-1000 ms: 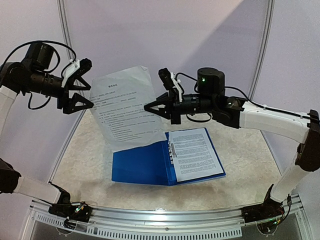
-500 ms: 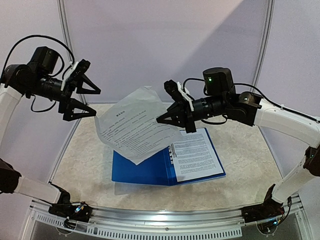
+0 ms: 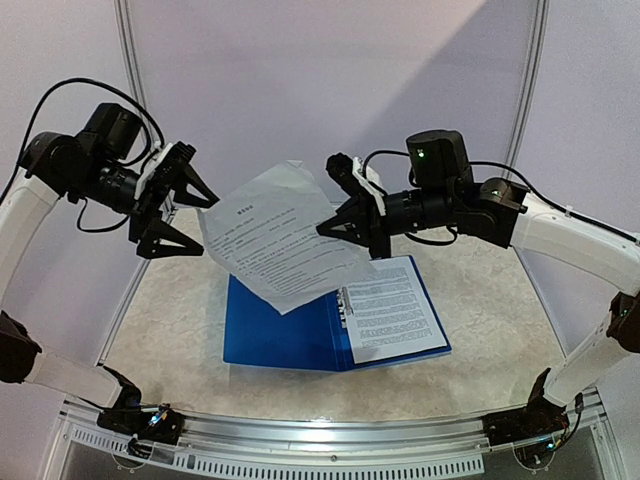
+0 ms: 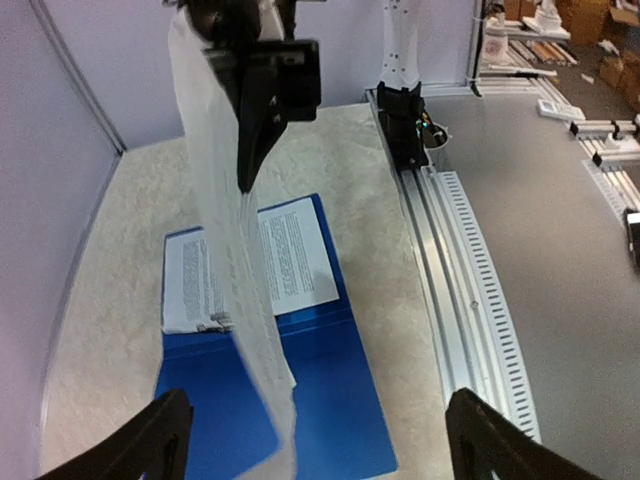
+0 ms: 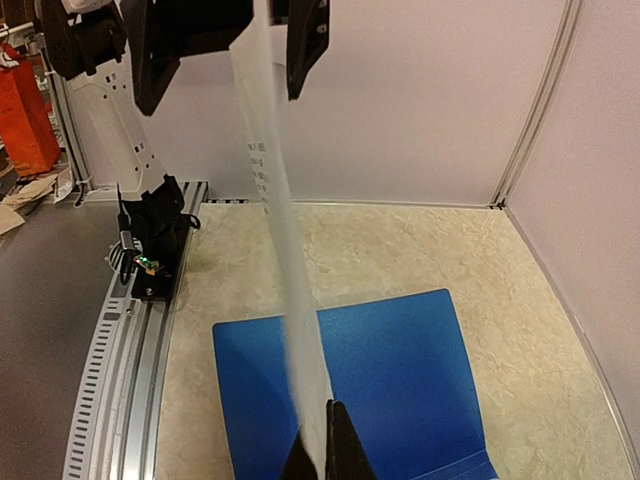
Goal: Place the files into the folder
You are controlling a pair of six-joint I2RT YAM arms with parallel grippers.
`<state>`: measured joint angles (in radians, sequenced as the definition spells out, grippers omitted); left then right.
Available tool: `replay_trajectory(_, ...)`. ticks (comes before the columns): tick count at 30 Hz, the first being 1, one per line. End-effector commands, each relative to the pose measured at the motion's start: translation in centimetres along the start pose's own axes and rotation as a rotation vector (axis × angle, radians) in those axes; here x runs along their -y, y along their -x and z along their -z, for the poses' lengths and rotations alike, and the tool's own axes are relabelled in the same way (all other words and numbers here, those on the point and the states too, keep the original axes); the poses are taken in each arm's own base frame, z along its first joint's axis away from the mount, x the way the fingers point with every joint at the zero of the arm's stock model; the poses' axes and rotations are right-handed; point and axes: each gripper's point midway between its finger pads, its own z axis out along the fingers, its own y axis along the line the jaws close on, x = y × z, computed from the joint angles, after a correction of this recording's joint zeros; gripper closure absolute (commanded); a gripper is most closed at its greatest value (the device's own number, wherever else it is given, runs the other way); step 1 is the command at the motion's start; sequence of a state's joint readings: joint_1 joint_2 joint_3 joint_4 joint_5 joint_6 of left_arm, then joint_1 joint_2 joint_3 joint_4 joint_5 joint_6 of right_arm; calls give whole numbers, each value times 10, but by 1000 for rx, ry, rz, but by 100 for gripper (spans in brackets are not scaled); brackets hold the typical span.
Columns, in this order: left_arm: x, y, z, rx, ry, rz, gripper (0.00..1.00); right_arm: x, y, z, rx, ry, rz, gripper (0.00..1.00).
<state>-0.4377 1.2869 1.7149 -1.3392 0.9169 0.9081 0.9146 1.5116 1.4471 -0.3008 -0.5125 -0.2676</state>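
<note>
Top, right arm: is reaching leftward, right gripper (image 3: 322, 230) pinching one sheet (image 3: 275, 240), tilted in air above the open folder (image 3: 275, 335).
Top, left arm: is angling inward, left gripper (image 3: 205, 226) gaping at the sheet's edge.
Left wrist: sheet is hanging edge-on between spread fingers (image 4: 150, 440).
Right wrist: shut jaws are clamping the sheet.

Table (image 3: 480, 330): beige marbled surface, matt, enclosed by walls at the back and both sides.
Walls (image 3: 330, 80): plain pale lavender panels, joined by slim metal posts (image 3: 125, 40).
Light: brighter diagonal patch on the back wall, upper right.
Rail (image 3: 330, 440): slotted aluminium, along the table's near edge.
Floor (image 4: 560, 220): grey, beyond the rail; cardboard boxes (image 4: 590, 15) far off.
</note>
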Motion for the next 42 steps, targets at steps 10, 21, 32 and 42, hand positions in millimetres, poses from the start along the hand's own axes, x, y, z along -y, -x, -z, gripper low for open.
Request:
replay_trajectory(10, -3, -58, 5, -306, 144, 325, 100, 35, -10, 16, -49, -174, -142, 100)
replay_trajectory(21, -52, -81, 18, -418, 405, 359, 72, 63, -27, 25, -95, -302, -300, 100)
replay_trajectory(32, -85, -128, 24, -424, 548, 544, 39, 115, -82, 101, -157, -472, -765, 100)
replay_trajectory(42, -117, -222, -16, -283, 479, 1067, 2, 126, -143, 139, -190, -386, -1142, 100)
